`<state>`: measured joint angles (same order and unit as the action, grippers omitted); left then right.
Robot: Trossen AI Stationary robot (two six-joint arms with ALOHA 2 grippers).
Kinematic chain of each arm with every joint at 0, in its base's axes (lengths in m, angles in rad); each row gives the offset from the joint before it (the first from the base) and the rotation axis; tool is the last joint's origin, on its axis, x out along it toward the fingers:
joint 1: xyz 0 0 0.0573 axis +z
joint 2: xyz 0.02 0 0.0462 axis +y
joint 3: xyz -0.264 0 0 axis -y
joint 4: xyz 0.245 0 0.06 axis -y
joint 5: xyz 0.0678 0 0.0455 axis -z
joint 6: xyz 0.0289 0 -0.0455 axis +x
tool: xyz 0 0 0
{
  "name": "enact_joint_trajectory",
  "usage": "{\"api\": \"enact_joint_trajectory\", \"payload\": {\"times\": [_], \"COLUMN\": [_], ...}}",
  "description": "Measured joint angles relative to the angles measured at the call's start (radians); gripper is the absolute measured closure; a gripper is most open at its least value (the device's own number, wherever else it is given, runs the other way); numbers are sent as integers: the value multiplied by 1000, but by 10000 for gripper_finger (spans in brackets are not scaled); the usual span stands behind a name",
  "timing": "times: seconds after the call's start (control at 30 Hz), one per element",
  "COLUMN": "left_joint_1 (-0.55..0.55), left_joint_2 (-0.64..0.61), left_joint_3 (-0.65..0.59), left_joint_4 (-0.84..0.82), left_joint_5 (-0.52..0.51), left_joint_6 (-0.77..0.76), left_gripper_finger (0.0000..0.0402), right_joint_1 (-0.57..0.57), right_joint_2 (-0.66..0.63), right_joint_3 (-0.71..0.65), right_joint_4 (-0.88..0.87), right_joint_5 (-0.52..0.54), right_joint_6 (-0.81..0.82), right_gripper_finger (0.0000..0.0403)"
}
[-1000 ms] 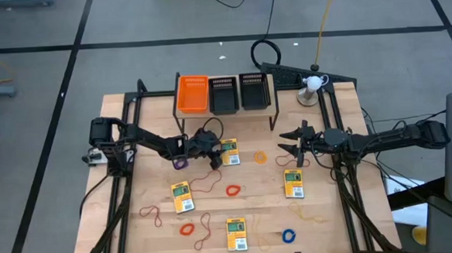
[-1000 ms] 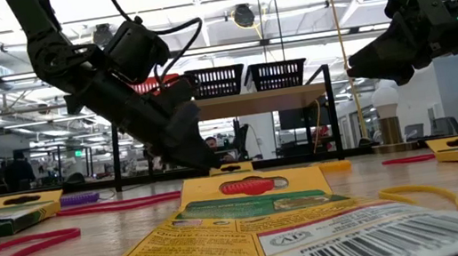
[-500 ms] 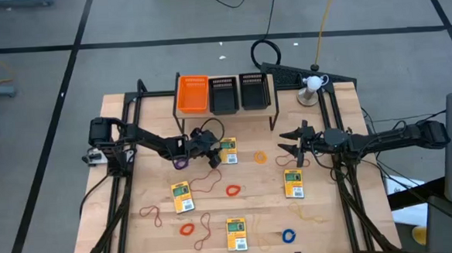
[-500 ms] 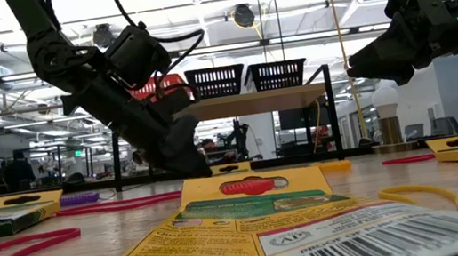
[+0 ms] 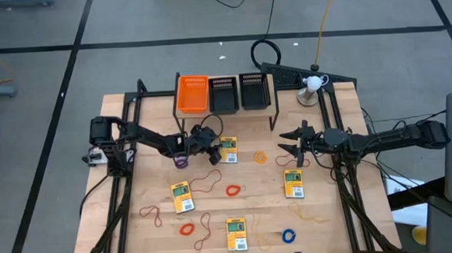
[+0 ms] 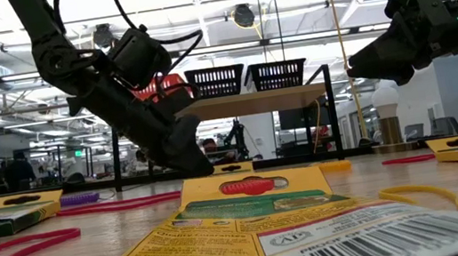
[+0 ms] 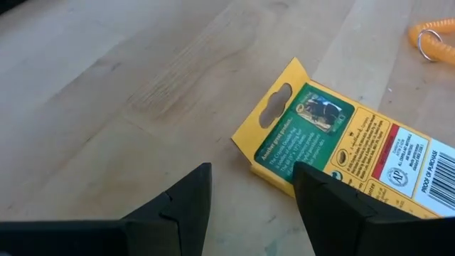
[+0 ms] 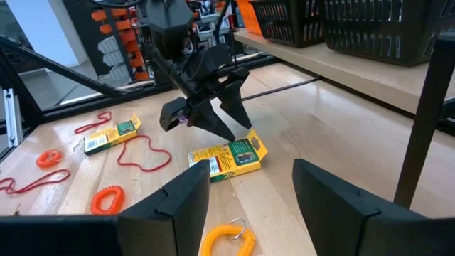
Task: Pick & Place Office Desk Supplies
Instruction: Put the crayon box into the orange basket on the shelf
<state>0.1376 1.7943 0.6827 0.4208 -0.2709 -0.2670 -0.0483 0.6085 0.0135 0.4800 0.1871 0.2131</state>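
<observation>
Lying flat on the wooden table [image 5: 324, 230], the four card boxes are yellow with green panels and a hang-hole tab. One box [image 5: 228, 150] sits at about 12 o'clock from the table's centre, just below the shelf; a second box [image 5: 182, 197] lies at 8 o'clock, a third box [image 5: 236, 233] at 6 o'clock, and a fourth box [image 5: 293, 184] at 4 o'clock. Between them lie small rings: a purple ring [image 5: 180, 164] at 10 o'clock, a red ring [image 5: 232, 190] near the centre, an orange ring [image 5: 186, 228] at 7 o'clock, a blue ring [image 5: 287, 235] at 5 o'clock, and a pale orange ring [image 5: 259, 156] at 1 o'clock. Thin reddish-brown bands [image 5: 207, 178] loop across the middle, and tan bands [image 5: 306, 212] lie at 4 o'clock.

On the shelf at 12 o'clock stand an orange bin [image 5: 192, 94] and two black bins [image 5: 223, 94]; their contents cannot be made out.

The left gripper [image 5: 212, 148] hangs with its fingers spread apart and empty, just beside the top box's tab end, not touching it. A second ago its tips were slightly higher; it has since lowered and shifted sideways slightly. The right gripper [image 5: 289, 149] hovers at 2 o'clock, fingers parted and holding nothing, where it was a second ago.
</observation>
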Motion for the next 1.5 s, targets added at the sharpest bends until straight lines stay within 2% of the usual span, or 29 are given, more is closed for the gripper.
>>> {"api": "enact_joint_trajectory", "payload": {"times": [0.37,0.57,1.5], "left_joint_1": [32,41,45], "left_joint_2": [1,1,1], "left_joint_3": [0,0,0], "left_joint_4": [15,80,99], "left_joint_5": [13,62,53], "left_joint_6": [1,3,47], "left_gripper_finger": [206,206,206], "right_joint_1": [0,-1,-1], "right_joint_2": [41,60,67], "right_joint_3": [0,0,0], "right_joint_4": [1,7,18], "right_joint_5": [7,27,26], "right_joint_6": [0,-8,-8], "right_gripper_finger": [211,211,211]}}
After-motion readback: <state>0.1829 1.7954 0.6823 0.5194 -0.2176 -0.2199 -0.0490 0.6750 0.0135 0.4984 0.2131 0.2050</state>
